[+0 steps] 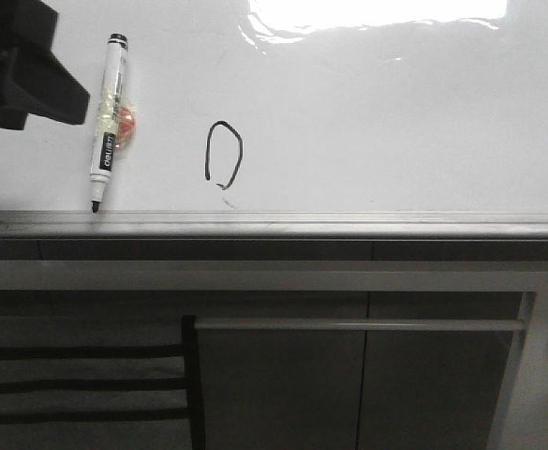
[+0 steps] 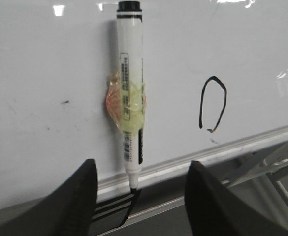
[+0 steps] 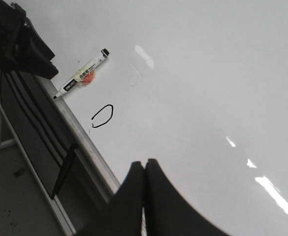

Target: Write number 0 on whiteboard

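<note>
Front view: the whiteboard (image 1: 395, 122) fills the upper half, its grey edge strip (image 1: 348, 223) running along the bottom, with grey cabinet panels (image 1: 348, 384) below. The number 0 (image 1: 224, 153), a thin black oval open at its bottom, sits left of centre. A marker (image 1: 107, 122) lies at its 9 o'clock, near but apart, tip down at the strip, orange-and-yellow tape (image 1: 122, 124) round its middle. The left arm's dark body (image 1: 21, 66) shows at the upper left. Left wrist view: the left pincer (image 2: 140, 196) is wide open and empty, its fingers (image 2: 80, 196) either side of the marker's tip without touching; the number 0 (image 2: 212, 104) lies at the marker's (image 2: 130, 98) 3 o'clock. Right wrist view: the right pincer (image 3: 144, 169) is closed, fingertips together, holding nothing, over the whiteboard (image 3: 208, 73); the number 0 (image 3: 103, 116) lies at 11 o'clock from it, well apart.
</note>
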Controlling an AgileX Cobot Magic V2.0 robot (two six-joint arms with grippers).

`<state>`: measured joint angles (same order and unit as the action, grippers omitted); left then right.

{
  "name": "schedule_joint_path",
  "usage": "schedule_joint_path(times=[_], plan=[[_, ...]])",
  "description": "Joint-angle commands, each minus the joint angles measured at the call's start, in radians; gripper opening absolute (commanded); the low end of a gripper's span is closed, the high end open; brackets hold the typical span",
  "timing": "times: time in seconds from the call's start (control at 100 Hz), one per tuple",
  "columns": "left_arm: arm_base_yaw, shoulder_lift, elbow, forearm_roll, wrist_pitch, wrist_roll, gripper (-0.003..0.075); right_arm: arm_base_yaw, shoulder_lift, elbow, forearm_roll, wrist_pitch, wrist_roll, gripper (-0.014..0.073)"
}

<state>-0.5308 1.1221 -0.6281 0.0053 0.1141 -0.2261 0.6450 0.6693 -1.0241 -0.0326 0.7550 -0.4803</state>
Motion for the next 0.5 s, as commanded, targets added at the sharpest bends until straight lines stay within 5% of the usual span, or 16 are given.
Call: schedule_joint_path(times=[0.0,0.08,0.26,0.49], plan=[[-0.020,-0.097,-0.006,0.002,-0.036,0.008,0.0199,-0.007,-0.100,0.097,-0.011,-0.177,0.012,-0.0068],[-0.054,-0.178,0.035,0.052,-0.099,0.060,-0.0018,-0.007,-0.210,0.239,-0.011,-0.298,0.066,-0.0068],[-0.130,-0.327,0.155,0.185,-0.252,0.091,-0.0020,-0.007,-0.475,0.592,-0.011,-0.556,0.088,-0.0068],[-0.152,-0.495,0.311,0.185,-0.358,0.091,-0.0020,-0.007,-0.681,0.846,-0.011,-0.653,0.088,-0.0068]])
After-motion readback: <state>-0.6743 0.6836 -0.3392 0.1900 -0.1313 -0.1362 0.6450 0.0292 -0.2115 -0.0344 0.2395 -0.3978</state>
